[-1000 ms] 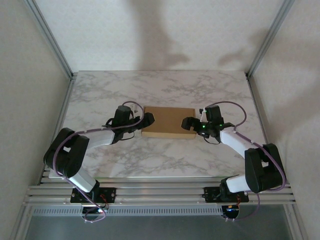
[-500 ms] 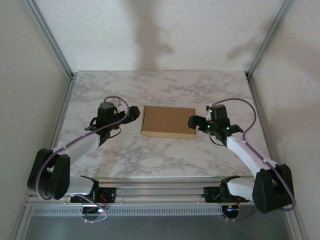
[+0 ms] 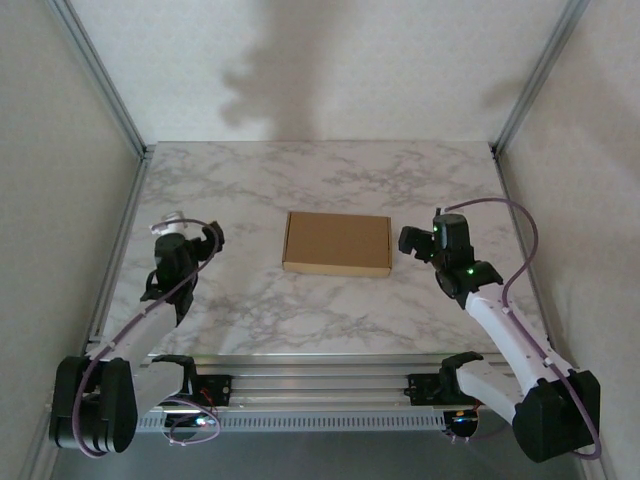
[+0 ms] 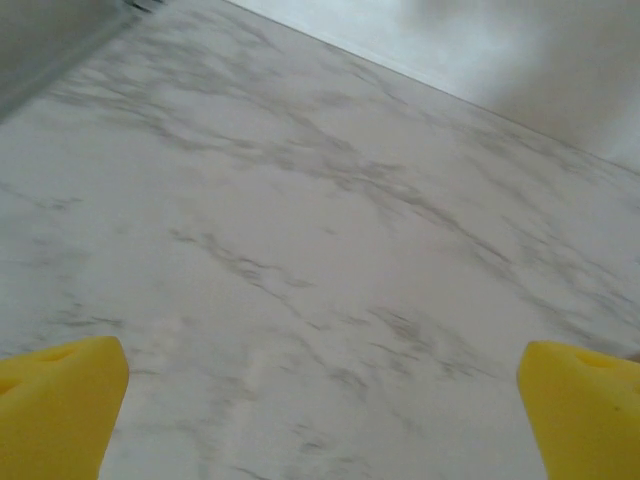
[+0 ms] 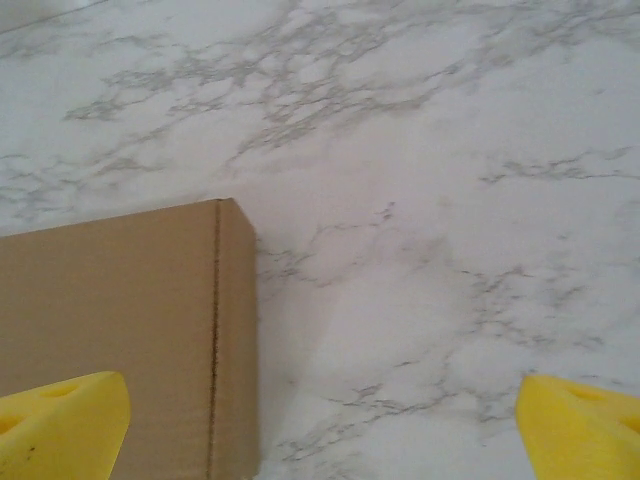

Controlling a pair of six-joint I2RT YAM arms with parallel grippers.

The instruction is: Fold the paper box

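Left gripper point(image 3: 211, 238), right gripper point(image 3: 405, 241) spread wide.

**Top view.** The paper box point(image 3: 337, 243) lies flat and closed at frame centre, a low obstacle on the marble table point(image 3: 330, 175). Bare tabletop borders it on all four sides, broadest toward the left side of the frame. The left gripper point(image 3: 210, 240), pads spread wide, stands well apart from the box's left edge, with open surface between. The right gripper point(image 3: 404, 240), likewise spread, sits just beside the box's right edge.

**Right wrist view.** The box corner lies at lower left, with bare marble to its right.

**Bounds.** Slanting metal posts point(image 3: 100, 85) and side walls bound the table at left and right.
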